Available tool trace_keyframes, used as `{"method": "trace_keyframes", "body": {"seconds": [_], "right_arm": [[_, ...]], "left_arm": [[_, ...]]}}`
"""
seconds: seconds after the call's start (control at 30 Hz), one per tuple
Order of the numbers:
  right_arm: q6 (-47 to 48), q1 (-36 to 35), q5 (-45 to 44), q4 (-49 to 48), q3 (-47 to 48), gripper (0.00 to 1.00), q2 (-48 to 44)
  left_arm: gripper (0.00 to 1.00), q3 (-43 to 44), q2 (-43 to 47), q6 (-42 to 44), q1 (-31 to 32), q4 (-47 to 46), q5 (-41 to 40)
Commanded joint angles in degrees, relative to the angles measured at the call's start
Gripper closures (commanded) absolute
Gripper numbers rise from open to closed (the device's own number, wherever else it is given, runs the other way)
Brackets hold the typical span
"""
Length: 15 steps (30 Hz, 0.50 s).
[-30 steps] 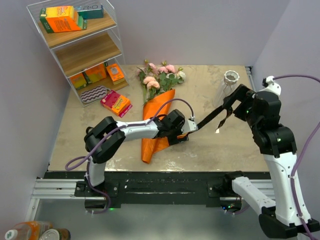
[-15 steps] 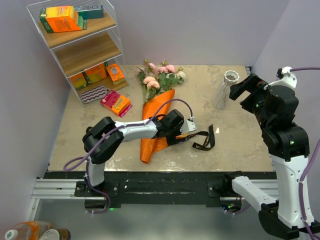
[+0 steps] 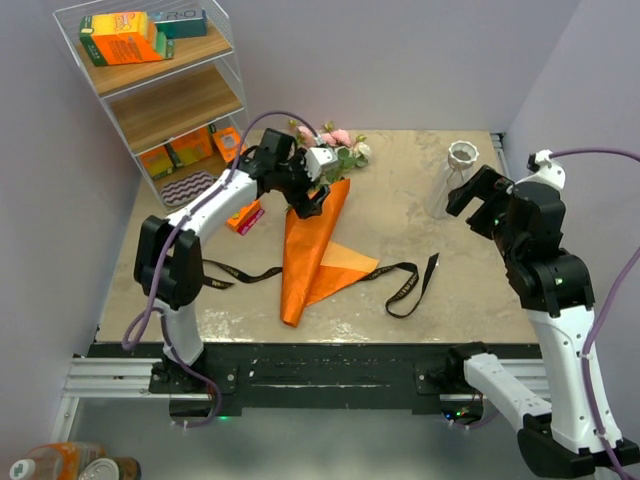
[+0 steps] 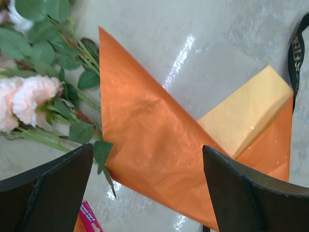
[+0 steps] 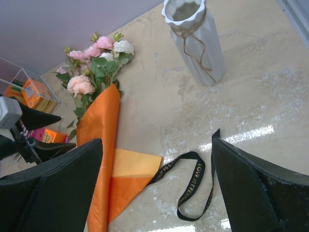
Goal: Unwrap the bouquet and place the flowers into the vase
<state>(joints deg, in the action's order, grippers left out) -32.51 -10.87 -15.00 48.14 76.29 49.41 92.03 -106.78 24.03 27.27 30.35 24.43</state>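
The bouquet [image 3: 312, 250] lies on the table, its orange paper cone [image 4: 145, 140] partly unfolded, with a paler flap [image 3: 345, 262] spread to the right. The flowers [image 3: 328, 148], pink and cream with green leaves [image 4: 43, 53], stick out of the cone's far end. The black ribbon [image 3: 405, 285] lies loose across the table, passing under the paper. My left gripper [image 3: 310, 200] hovers open over the cone's mouth [image 4: 147, 154], holding nothing. The vase [image 3: 448, 180], white, ribbed and wavy-rimmed [image 5: 195, 43], stands upright at the far right. My right gripper [image 3: 470, 195] is open and empty beside it [image 5: 157, 145].
A clear wire shelf rack [image 3: 160, 90] with orange and green boxes stands at the far left corner. A pink box [image 3: 245, 215] lies on the table beside the left arm. Walls close in the back and both sides.
The ribbon has fallen to the table and now lies flat on both sides of the paper, and the open flap is in full view. My left gripper moved from mid-cone to its mouth. My right gripper released the ribbon.
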Motion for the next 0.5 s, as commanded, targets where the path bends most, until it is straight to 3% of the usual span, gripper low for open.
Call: {"method": "trace_keyframes", "body": {"seconds": [0.0,0.47], "right_arm": [[0.96,-0.02,0.94,-4.02,-1.67,0.03,-2.03],[1.14,0.06,3.14,-5.69,-7.47,0.03,-5.02]], "left_arm": [[0.01,0.69,-6.49,3.83,-2.04,6.04,10.2],[0.02,10.63,-13.63,2.6,-3.8,5.87,7.57]]}}
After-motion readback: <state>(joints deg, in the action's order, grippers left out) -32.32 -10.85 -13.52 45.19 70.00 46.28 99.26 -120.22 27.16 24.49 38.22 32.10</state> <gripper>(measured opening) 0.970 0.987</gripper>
